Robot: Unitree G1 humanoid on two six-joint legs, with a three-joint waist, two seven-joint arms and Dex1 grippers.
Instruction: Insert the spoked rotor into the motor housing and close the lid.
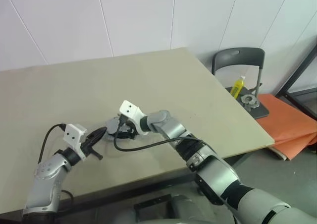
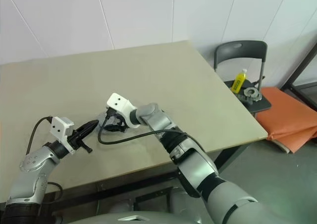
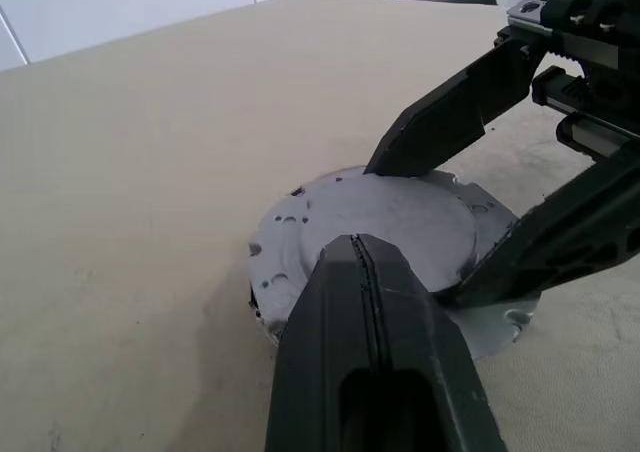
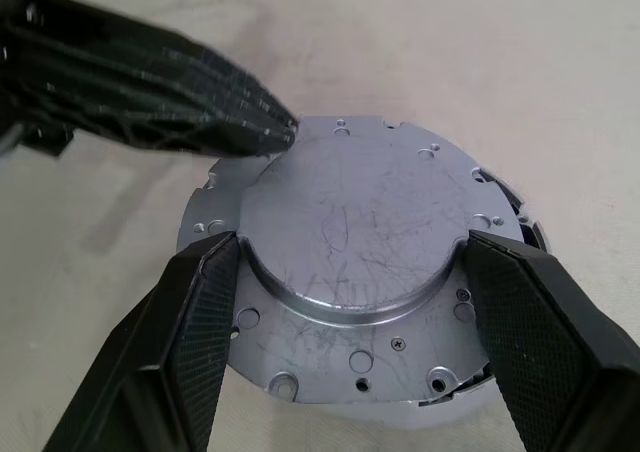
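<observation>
Here, lid [image 4: 355,237] between right hand [image 4: 350,302] fingers.

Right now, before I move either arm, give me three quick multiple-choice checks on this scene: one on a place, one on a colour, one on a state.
1. Where is the round grey metal lid?
A. on the motor housing
B. on the chair
C. lifted in the air

2. What colour is the bottle on the grey chair?
A. blue
B. yellow
C. red

3. How do the black fingers of the right hand stand at the lid?
A. shut together above it
B. apart, one at each side of its raised centre
C. far from it

Key: 1 A, the lid sits on top of the motor housing; 2 B, the bottle is plainly yellow; 3 B, the right wrist view shows a finger at either edge of the raised disc.
</observation>
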